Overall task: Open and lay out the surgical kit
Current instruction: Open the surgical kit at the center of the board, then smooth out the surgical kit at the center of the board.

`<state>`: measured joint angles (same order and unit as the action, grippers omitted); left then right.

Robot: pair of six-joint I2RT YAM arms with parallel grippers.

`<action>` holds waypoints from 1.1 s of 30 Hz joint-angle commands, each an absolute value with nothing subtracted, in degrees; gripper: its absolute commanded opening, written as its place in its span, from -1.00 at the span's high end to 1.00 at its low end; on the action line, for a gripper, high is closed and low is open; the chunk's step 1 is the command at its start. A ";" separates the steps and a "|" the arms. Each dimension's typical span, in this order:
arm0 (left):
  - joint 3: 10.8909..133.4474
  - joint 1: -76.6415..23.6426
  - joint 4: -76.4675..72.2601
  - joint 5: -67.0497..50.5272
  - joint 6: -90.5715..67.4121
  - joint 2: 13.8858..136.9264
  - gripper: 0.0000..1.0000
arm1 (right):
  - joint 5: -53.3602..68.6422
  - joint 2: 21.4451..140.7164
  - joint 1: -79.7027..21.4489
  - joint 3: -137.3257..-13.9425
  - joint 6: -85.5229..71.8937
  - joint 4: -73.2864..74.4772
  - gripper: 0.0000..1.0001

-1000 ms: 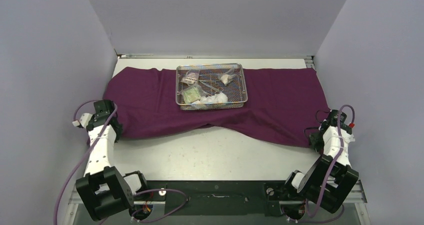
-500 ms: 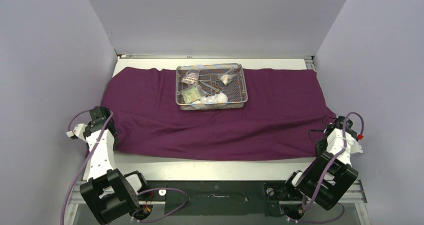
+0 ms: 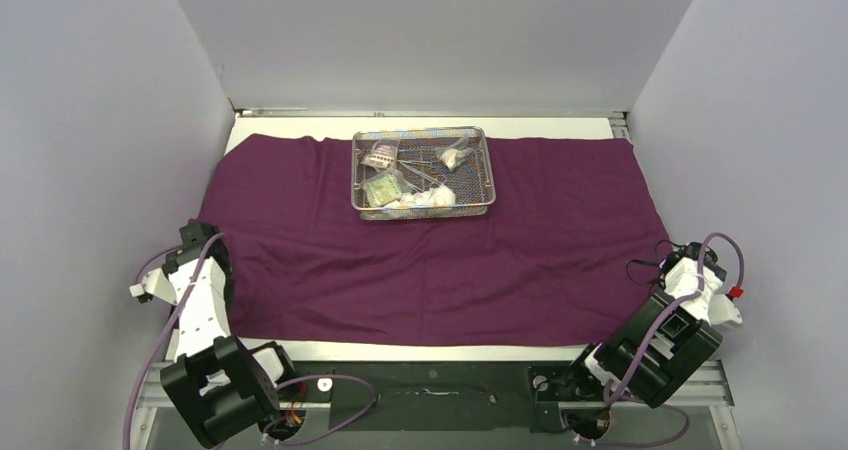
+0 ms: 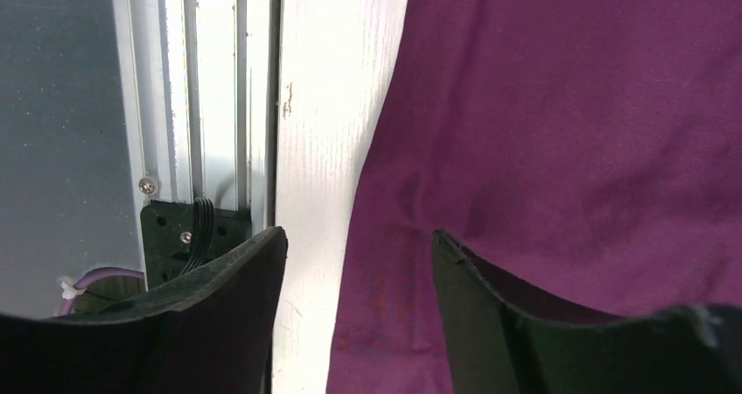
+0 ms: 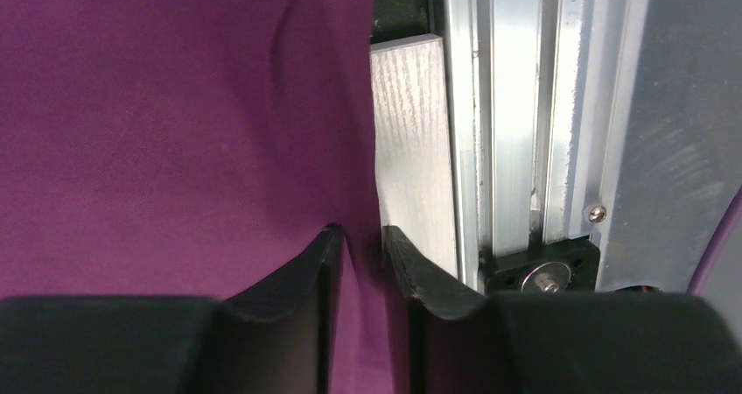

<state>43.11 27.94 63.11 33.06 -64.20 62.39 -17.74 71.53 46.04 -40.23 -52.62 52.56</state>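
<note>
Nearest in, at the front corners of the table [image 3: 420, 350], the two arms sat low and wide apart. The left gripper [image 4: 359, 245] had its jaws spread, the edge of the purple cloth wrap [image 3: 480, 260] lying loose on the tabletop between them, nothing pinched. Over on the right, the right gripper [image 5: 360, 235] had its jaws almost together, a thin bit of the cloth's near edge caught in the slit.

By my reading, this was the tail of the unwrapping step: the cloth lay flat, its near edge running along the front of the table. Next, the right would have to let go and both arms lift clear without dragging the cloth, then reach far for the contents.

The cloth's long axis ran left to right across the table. Further back, at the middle of its far edge, sat the wire-mesh tray [image 3: 488, 170], long side also left to right, with white gauze wads [image 3: 430, 197] and packets [image 3: 383, 188] inside.
</note>
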 commanded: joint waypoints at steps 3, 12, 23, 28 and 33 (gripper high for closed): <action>49.26 28.41 65.19 36.22 -66.00 61.63 -0.40 | -20.38 70.55 46.43 -43.38 -53.32 54.99 0.26; 52.75 28.24 49.27 15.30 -47.01 64.07 -0.43 | -12.19 68.04 42.52 -48.36 -47.75 53.07 -0.12; 43.23 28.44 36.40 1.57 -41.91 72.67 -0.38 | 19.09 70.11 38.44 -41.13 -37.17 33.73 -0.26; 41.65 29.35 38.68 6.72 -45.42 74.36 -0.38 | 23.77 72.27 42.86 -35.82 -38.73 31.07 -0.25; 40.17 30.70 39.88 10.20 -47.80 75.23 -0.38 | 18.84 72.31 44.61 -35.42 -38.15 33.32 -0.25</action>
